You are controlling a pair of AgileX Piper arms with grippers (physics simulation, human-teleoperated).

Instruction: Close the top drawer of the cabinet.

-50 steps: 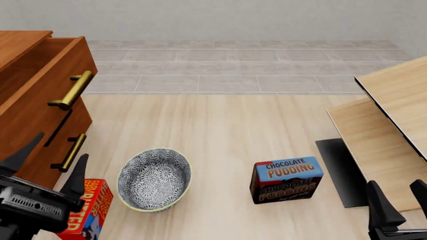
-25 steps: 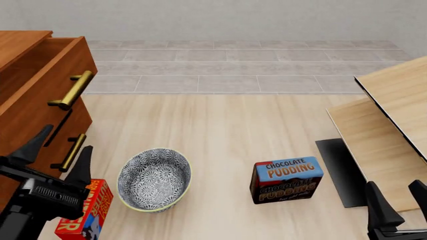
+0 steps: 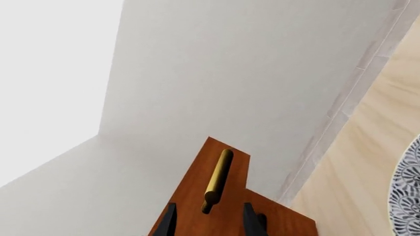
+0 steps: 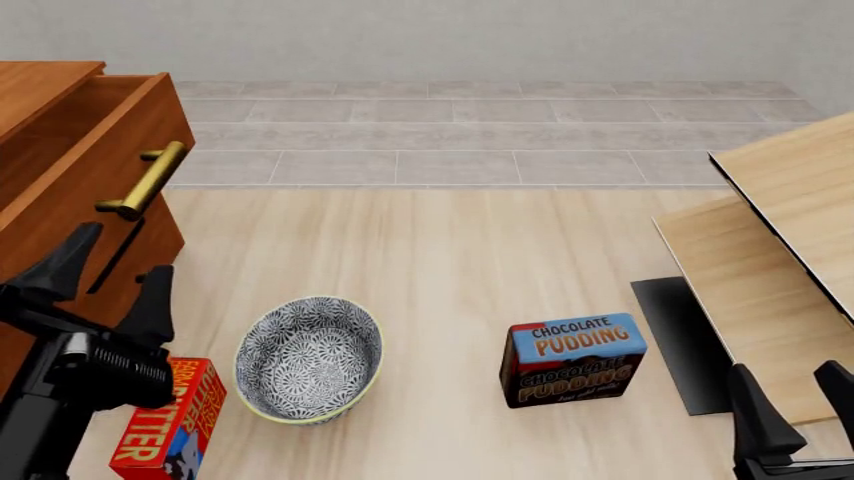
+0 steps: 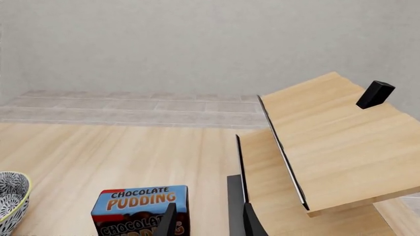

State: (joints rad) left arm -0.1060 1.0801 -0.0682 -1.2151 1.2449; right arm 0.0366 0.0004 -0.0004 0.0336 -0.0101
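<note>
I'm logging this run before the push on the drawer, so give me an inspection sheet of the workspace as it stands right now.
Surface: pale wood-grain table, grey tiled strip beyond it.
Job's things: cabinet at the left edge; top drawer pulled out, brass handle showing.
Clutter: patterned bowl; chocolate pudding box standing to its right; red box left of the bowl, partly behind the left arm; light-wood boards and a dark flat mat on the right.
Grippers: left tool open, in front of the cabinet's lower drawers, holding nothing; right tool open at the lower right, holding nothing.
Cables: nothing seen.
Surroundings: plain light wall.
</note>
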